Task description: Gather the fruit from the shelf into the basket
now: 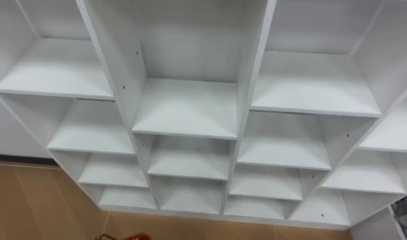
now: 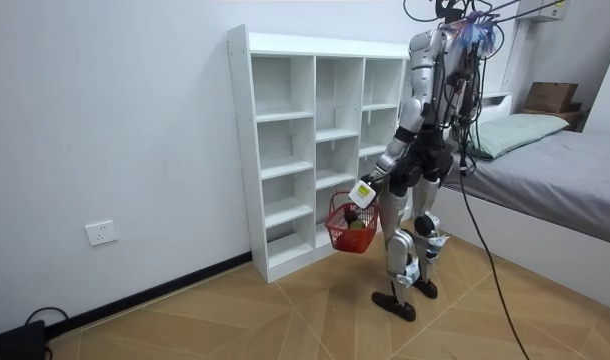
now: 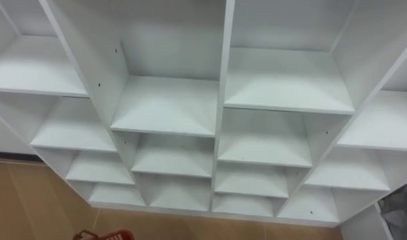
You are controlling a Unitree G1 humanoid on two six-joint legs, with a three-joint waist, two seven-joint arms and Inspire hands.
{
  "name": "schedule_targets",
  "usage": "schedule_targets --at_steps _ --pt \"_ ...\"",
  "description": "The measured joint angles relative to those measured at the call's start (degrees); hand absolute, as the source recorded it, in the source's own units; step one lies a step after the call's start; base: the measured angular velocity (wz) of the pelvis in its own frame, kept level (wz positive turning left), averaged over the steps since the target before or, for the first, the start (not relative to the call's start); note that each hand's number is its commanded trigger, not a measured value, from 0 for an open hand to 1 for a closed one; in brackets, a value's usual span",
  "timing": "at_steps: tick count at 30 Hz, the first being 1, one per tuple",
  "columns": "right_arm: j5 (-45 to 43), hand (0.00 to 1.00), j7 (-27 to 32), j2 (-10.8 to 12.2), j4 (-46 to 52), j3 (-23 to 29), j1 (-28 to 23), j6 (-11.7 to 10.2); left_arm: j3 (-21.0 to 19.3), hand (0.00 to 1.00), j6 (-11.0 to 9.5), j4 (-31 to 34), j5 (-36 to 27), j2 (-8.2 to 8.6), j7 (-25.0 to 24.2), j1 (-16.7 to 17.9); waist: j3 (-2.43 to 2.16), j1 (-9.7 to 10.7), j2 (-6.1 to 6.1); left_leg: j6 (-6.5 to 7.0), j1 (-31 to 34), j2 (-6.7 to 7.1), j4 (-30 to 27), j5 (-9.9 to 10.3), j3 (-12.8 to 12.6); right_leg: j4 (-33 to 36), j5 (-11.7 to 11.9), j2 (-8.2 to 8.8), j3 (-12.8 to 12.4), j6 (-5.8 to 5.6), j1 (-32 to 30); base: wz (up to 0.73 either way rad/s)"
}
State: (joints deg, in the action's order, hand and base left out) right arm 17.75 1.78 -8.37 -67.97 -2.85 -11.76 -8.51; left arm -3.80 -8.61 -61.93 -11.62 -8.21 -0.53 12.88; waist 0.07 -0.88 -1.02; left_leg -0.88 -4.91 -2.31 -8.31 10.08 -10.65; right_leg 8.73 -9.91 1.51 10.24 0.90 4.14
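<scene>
The white closet (image 1: 183, 107) is an open grid of shelves right in front of me, and every compartment I can see holds nothing. In the room view I stand upright close to the closet (image 2: 315, 150), facing it. My left hand (image 2: 363, 192) hangs at my side, curled round the handle of a red basket (image 2: 351, 228). Something green and something dark lie inside it. The basket's red rim (image 1: 127, 237) peeks in at the bottom of the left eye view, and the same rim (image 3: 103, 235) shows in the right eye view.
A bed (image 2: 555, 170) with a grey cover stands behind me at the room view's right, with a cardboard box (image 2: 550, 95) beyond it. Wooden floor (image 2: 285, 310) spreads in front of the closet. A wall socket (image 2: 101, 233) sits at the room view's left.
</scene>
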Motion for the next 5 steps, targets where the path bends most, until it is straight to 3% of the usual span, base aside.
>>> schedule_targets --at_steps 5 --pt "2.2 0.0 -0.7 0.5 -2.3 2.3 0.5 2.5 -1.6 1.0 2.3 -0.2 0.1 0.82 -0.1 0.3 -0.03 0.3 0.08 -0.02 0.1 0.02 0.0 0.1 0.0 -0.1 0.0 -0.02 0.0 -0.01 0.2 -0.01"
